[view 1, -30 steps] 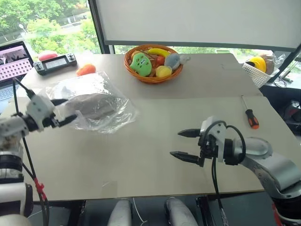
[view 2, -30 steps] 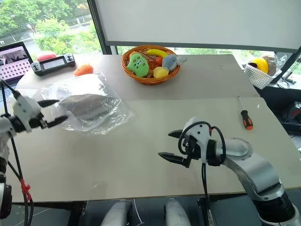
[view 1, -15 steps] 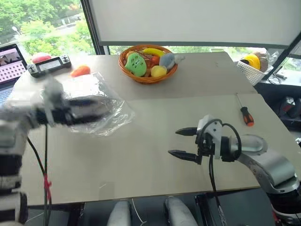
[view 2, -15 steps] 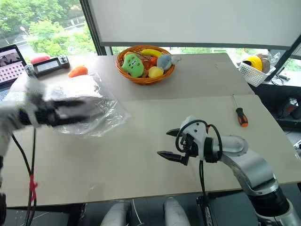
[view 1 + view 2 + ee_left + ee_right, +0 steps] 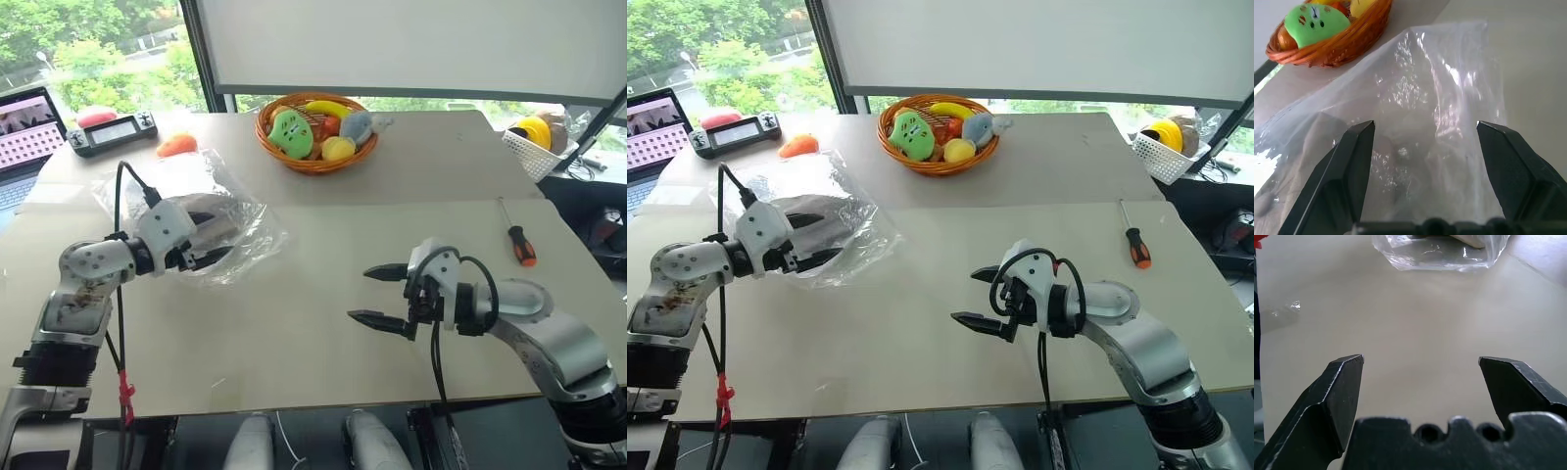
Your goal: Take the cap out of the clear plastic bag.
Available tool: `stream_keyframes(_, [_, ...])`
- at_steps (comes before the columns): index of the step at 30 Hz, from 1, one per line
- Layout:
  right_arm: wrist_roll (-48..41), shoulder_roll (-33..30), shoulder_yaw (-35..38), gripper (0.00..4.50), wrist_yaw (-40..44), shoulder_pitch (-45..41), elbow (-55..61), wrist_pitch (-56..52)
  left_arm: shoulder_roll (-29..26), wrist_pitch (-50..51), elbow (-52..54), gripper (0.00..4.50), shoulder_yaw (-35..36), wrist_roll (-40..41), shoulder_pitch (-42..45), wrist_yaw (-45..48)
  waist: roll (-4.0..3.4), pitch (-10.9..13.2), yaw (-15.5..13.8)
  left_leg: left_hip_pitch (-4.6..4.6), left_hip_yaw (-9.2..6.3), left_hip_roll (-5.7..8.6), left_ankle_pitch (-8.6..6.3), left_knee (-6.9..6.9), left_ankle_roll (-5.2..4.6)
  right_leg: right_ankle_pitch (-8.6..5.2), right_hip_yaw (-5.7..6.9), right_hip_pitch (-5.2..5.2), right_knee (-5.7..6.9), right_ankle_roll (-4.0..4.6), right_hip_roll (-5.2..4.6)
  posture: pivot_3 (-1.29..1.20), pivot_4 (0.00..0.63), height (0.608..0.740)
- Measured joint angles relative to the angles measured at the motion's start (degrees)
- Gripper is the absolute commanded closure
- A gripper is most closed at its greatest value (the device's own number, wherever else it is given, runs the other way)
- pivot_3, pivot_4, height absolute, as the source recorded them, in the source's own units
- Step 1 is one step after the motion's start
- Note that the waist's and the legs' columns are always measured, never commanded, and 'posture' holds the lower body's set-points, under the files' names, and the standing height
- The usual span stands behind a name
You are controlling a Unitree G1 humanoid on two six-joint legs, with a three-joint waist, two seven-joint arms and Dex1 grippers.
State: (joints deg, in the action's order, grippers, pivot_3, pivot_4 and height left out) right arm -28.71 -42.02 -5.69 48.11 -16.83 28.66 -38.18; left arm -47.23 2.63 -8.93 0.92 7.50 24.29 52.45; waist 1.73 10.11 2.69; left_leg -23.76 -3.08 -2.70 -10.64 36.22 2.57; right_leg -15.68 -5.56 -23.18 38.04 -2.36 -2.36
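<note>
I've got L gripper (image 5: 217, 240) spread wide at the bag (image 5: 250, 227), cap (image 5: 838, 217) inside; R gripper (image 5: 381, 297) spread, holding nothing.

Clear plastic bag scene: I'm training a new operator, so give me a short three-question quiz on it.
1. True or false: the cap is still inside the clear plastic bag.
2. Which gripper is at the bag? A) left gripper B) right gripper
3. Fill in: the screwdriver lies on the robot's ____ side of the table.

Key: 1 true; 2 A, its open fingers against the bag, while the right gripper hangs open over bare table; 3 right.
</note>
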Motion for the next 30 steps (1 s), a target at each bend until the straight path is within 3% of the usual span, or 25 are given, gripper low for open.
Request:
stream_keyframes(11, [0.4,0.5,0.0,0.00,-0.8,0.0,0.1,0.0,-0.2,0.7,-1.3,0.97,-1.0,-3.5,-0.6,0.4,0.00,0.0,-0.3,-0.03,-0.02,0.00,0.00,0.01,0.00,-0.03,0.02,0.01,0.00,-0.05,-0.01,0.00,0.150,0.735])
stream_keyframes(19, [0.4,0.9,0.1,0.00,-2.0,0.5,0.6,0.0,-1.0,-3.5,-8.2,0.97,-1.2,-11.6,-0.5,-6.8,0.00,0.0,-0.1,-0.02,-0.02,0.00,0.00,0.00,0.00,-0.02,0.02,0.00,0.00,-0.04,0.00,0.00,0.150,0.735])
stream_keyframes(22, [0.4,0.9,0.1,0.00,-2.1,0.5,0.7,0.0,-1.2,-4.1,-9.5,1.70,-1.2,-12.7,-0.3,-7.8,0.00,0.0,-0.2,-0.02,-0.02,0.00,0.00,0.01,0.00,-0.02,0.02,0.01,0.00,-0.04,0.00,0.00,0.150,0.735])
stream_keyframes(29, [0.4,0.9,0.1,0.00,-2.1,0.5,0.7,0.0,-1.0,-5.2,-10.1,4.40,-1.2,-12.9,0.3,-8.4,0.00,0.0,-0.3,-0.02,-0.02,0.00,0.00,0.01,0.00,-0.01,0.03,0.01,0.01,-0.02,0.00,0.00,0.150,0.735])
stream_keyframes(30, [0.4,0.9,0.1,0.00,-2.2,0.5,0.7,0.0,-0.8,-5.3,-10.2,4.48,-1.1,-12.9,0.5,-8.7,0.00,0.0,-0.3,-0.02,-0.02,0.00,0.00,0.01,0.00,-0.01,0.03,0.01,0.01,-0.02,0.00,0.00,0.150,0.735])
